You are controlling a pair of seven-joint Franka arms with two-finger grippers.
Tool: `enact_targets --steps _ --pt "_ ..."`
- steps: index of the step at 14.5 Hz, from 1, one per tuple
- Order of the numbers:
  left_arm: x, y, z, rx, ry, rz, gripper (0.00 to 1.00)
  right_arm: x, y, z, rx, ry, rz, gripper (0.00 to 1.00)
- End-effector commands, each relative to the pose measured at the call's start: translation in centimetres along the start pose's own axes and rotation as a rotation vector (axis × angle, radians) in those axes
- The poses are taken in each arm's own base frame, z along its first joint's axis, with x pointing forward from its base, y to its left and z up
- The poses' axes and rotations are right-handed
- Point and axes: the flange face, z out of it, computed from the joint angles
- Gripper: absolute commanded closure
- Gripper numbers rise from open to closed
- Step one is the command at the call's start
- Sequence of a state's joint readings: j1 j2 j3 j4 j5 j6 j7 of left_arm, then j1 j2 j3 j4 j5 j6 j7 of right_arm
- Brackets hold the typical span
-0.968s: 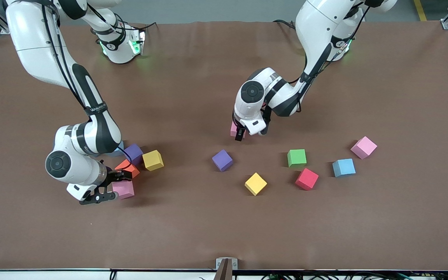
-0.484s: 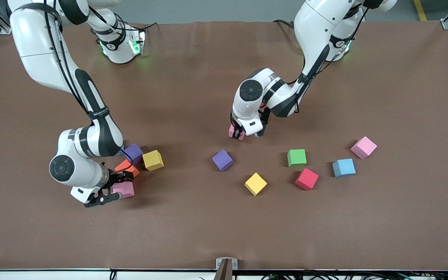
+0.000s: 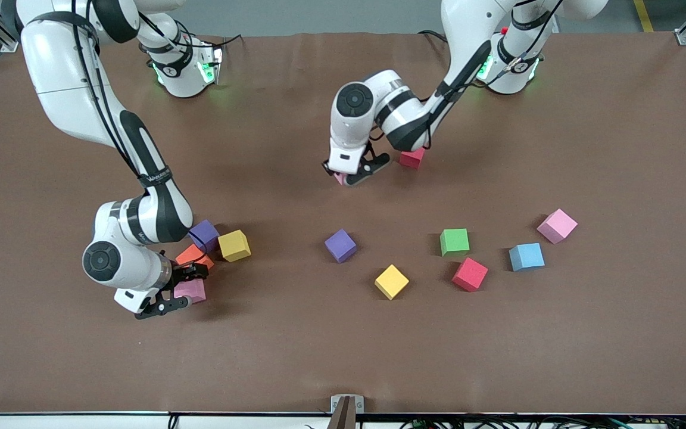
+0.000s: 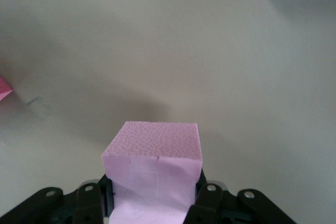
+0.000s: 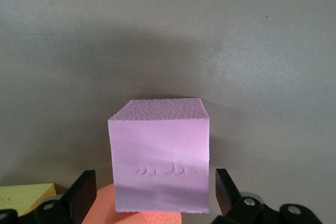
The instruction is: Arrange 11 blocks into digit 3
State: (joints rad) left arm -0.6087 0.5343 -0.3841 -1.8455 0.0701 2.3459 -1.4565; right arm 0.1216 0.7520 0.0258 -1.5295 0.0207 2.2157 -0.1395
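Pink block point(image 4: 152, 174) is being pinched by the left gripper point(image 3: 350, 174), arm bending low over mid-table beside a red block point(image 3: 412, 158); block mostly hidden in front view. Right gripper point(image 3: 177, 291), fingers spread, is straddling another pink block point(image 5: 158, 156) touching the orange block point(image 3: 191, 255).

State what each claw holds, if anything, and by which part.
The left claw grips a pink block by two opposite side faces, lifted over the table. The right claw holds nothing: it stands open around another pink block.
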Motion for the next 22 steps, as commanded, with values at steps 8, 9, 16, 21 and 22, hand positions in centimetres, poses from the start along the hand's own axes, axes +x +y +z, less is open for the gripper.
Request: enact_targets --steps 8,9,16,21,22 --pt "-6.0 -1.2 3.5 0.094 0.047 0.518 0.80 0.7 -0.2 0.3 -0.010 0.014 -0.010 0.56" --pt "-6.0 -1.5 3.7 0.100 0.046 0.505 0.80 0.8 -0.2 0.1 -0.011 0.017 -0.011 0.63" --pt "-7.1 -2.9 5.4 0.138 0.035 0.467 0.77 0.5 -0.7 -2.5 -0.001 -0.001 -0.080 0.67" --pt "-8.3 -2.8 6.3 0.143 0.032 0.502 0.70 -1.7 -4.5 -9.3 0.001 -0.008 -0.289 0.67" --pt "-8.3 -2.8 6.5 0.145 0.032 0.505 0.67 -2.7 -4.9 -10.3 0.000 -0.009 -0.356 0.67"
